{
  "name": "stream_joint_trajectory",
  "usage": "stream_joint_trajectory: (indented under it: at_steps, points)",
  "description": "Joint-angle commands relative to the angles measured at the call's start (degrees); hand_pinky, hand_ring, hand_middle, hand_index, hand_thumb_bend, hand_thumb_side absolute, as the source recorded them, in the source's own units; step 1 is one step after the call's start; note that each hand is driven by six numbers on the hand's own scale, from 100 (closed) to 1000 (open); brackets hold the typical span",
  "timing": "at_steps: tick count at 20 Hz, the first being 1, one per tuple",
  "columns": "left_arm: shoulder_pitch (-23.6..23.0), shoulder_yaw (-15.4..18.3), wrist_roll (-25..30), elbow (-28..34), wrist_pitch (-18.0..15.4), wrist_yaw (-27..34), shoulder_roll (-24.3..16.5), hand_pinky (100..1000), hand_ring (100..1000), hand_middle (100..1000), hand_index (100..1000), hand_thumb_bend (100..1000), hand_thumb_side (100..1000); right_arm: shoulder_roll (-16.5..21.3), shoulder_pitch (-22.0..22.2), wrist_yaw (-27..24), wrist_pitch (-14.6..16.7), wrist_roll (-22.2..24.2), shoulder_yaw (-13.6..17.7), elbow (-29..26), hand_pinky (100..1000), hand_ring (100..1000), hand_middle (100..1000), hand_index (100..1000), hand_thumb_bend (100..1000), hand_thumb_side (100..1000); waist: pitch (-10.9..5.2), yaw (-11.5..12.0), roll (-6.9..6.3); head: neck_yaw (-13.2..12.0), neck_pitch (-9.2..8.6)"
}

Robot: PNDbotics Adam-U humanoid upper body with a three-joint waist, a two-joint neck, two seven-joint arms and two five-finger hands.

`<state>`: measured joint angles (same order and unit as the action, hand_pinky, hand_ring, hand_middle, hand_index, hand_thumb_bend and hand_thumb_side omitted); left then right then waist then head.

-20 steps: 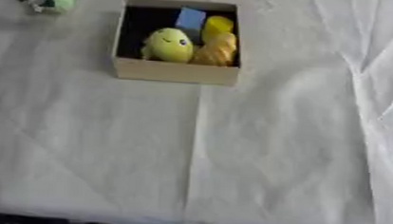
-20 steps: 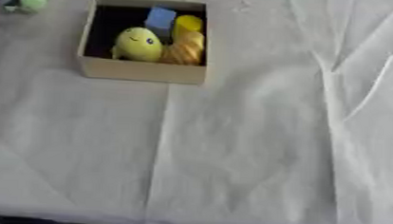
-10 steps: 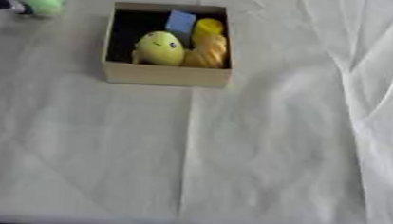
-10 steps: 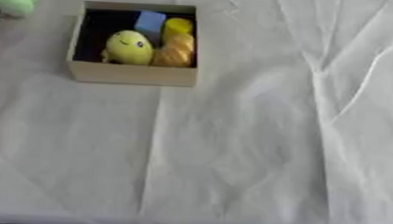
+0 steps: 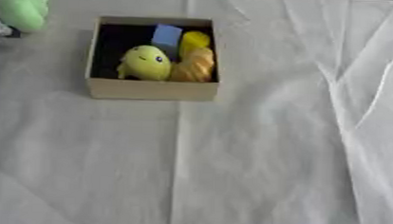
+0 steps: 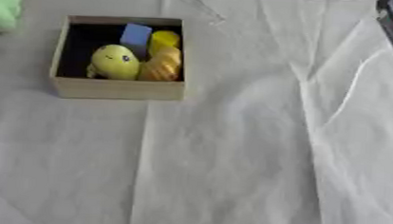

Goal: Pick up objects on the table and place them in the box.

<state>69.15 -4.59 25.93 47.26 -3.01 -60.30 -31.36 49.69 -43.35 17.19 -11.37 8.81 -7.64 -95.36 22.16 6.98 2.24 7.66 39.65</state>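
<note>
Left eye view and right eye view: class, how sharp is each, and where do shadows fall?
Left eye view: soft throughout; the box interior is dark behind the yellow toy. Right eye view: equally soft; the green object is a blur cut by the edge; cloth creases cast faint shadows.

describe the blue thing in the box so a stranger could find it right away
Find the open cardboard box at the table's far left. Against its back wall sits a small blue block, left of a yellow cylinder. It is the only flat-sided blue piece.

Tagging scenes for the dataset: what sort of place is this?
Likely a lab or demo tabletop, not a home: a creased white cloth covers the table, with one cardboard box holding toy items and a green soft toy beside it.
</note>
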Motion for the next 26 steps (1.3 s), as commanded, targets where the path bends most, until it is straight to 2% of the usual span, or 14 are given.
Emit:
stream_joint_trajectory:
  at_steps: [1,6,10,15,18,19,24,26]
  points:
    - [1.3,1.0,-0.2,0.0,0.4,-1.5,-2.2,909,952,874,931,635,100,2.0,-0.9,-0.3,0.1,-0.2,0.6,-1.2,757,762,724,816,155,473,-0.12,-0.1,0.02,-0.2,-1.27]
    - [1.4,1.5,0.0,-0.4,0.9,-2.4,-2.6,908,951,874,929,620,100,2.0,-0.7,-0.4,0.1,-0.4,0.6,-1.1,755,760,722,814,153,475,0.84,0.2,0.21,-0.6,-1.48]
    - [1.6,2.0,-0.3,-0.7,1.6,-2.4,-2.8,905,950,876,931,564,100,2.0,-1.0,-0.5,0.2,-0.5,0.5,-1.4,755,760,722,814,154,475,1.54,0.2,0.43,-1.3,-2.07]
    - [1.8,2.3,-1.2,-1.1,2.5,-2.0,-2.9,895,946,875,933,447,100,2.0,-1.1,-0.4,0.1,-0.5,0.4,-1.8,755,759,721,814,155,475,2.32,0.2,0.91,-1.8,-2.94]
    - [2.1,2.4,-0.8,-1.3,3.0,-1.7,-3.0,890,943,871,928,395,100,2.2,-1.0,-0.3,0.0,-0.7,0.5,-1.9,755,759,721,814,137,476,2.66,0.3,1.21,-1.8,-2.52]
    - [2.2,2.4,-0.4,-1.4,3.3,-1.7,-3.1,889,942,868,920,366,100,2.3,-1.0,-0.3,0.0,-0.8,0.6,-2.0,755,759,720,814,155,475,2.78,0.5,1.32,-1.8,-2.27]
    - [2.5,2.5,0.1,-1.1,4.3,-1.7,-3.3,875,929,852,878,342,100,2.5,-1.2,-1.2,-0.6,-2.8,2.3,-2.6,751,751,712,814,109,502,3.37,1.0,1.78,-2.3,-1.74]
    - [2.4,2.6,-0.9,-1.0,4.4,-1.6,-3.3,849,893,816,848,318,100,2.5,-1.6,-2.2,-0.9,-4.4,3.1,-2.9,750,747,708,814,107,500,3.53,1.1,1.93,-2.3,-1.39]
